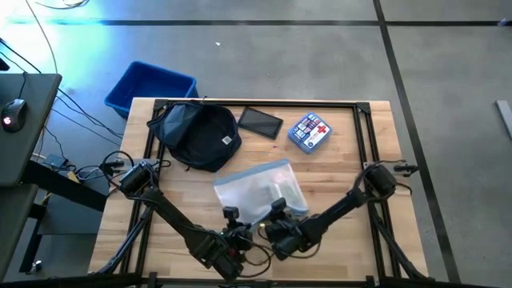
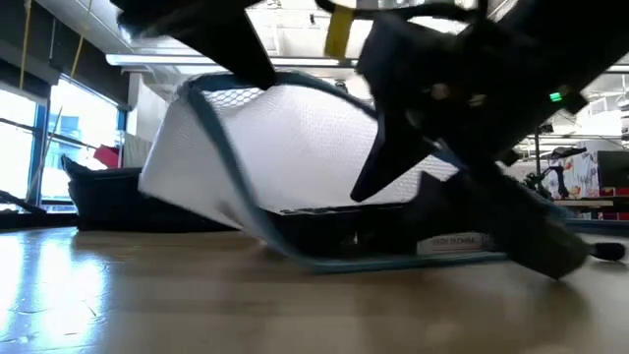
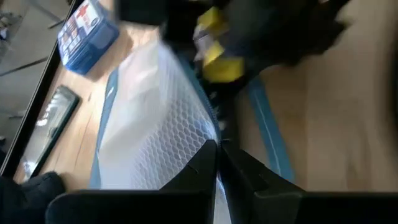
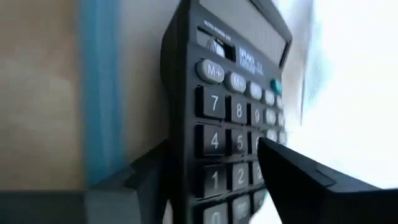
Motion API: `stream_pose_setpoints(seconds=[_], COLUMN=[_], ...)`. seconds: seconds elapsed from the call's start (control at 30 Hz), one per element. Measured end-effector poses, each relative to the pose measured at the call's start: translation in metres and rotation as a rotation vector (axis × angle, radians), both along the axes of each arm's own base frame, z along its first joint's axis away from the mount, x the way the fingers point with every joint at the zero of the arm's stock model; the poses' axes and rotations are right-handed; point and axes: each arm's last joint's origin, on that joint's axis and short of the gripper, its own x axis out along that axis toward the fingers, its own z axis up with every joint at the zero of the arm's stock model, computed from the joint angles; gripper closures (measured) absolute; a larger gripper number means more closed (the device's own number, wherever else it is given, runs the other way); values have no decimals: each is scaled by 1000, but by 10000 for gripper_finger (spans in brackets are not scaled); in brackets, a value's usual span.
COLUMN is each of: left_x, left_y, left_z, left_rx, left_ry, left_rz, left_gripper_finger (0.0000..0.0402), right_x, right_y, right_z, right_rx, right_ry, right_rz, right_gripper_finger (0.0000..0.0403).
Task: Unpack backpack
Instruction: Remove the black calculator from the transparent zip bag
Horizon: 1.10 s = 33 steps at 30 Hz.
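- Right gripper [image 4: 217, 180] sits at the near edge of the table, fingers on either side of a black calculator [image 4: 233, 106]: one finger [image 4: 305, 180] lies over the number keys, the other under the body; closing on it, not yet clamped.
- Calculator lies at the mouth of a white mesh pouch [image 1: 258, 190] with blue trim, partly inside it.
- Left gripper [image 3: 217, 165] is beside the right one, fingers together, pinching the pouch's blue-edged rim.
- Low view: pouch [image 2: 285, 147] is lifted at one side, its lower edge on the wood, dark arm parts crossing in front.
- Pouch rests mid-table, nearer the front edge.
- Backpack [image 1: 198, 134], dark navy with a small white label, lies at the far left of the table [image 1: 344, 172], apart from both grippers.
- Dark flat tablet-like item [image 1: 260, 122] lies just right of the backpack.
- Blue first-aid pouch [image 1: 310, 131] with red cross lies farther right.
- Blue plastic bin [image 1: 150, 86] stands on the floor beyond the far left corner.
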Motion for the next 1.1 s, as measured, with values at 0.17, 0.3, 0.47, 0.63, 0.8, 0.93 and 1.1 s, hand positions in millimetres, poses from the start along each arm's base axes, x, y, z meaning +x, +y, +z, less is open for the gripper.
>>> stream_pose_setpoints(seconds=[0.17, 0.3, 0.47, 0.63, 0.8, 0.93, 1.1], left_x=[0, -1, -3, -9, -13, -16, -18], left_y=[0, 1, 4, 10, 16, 19, 21], left_z=[0, 0, 0, 0, -5, -13, -17], left_rx=[-1, 2, 20, 56, 61, 70, 73], left_ry=[5, -12, -47, -71, -63, -41, -38], left_rz=[0, 18, 71, 149, 196, 208, 219], left_gripper_finger=[401, 401, 401, 401, 401, 402, 402], right_x=[5, 2, -7, -14, -20, -29, -44], right_y=[-10, -6, 8, 29, 55, 69, 75], right_z=[0, 4, 7, 21, 50, 80, 103], right_rx=[17, -34, -36, 7, 46, 60, 3], right_ry=[-52, -88, -87, -22, 73, 116, 78], right_rz=[-87, -85, -42, 34, 98, 72, 8], right_gripper_finger=[313, 373, 373, 373, 373, 373, 373])
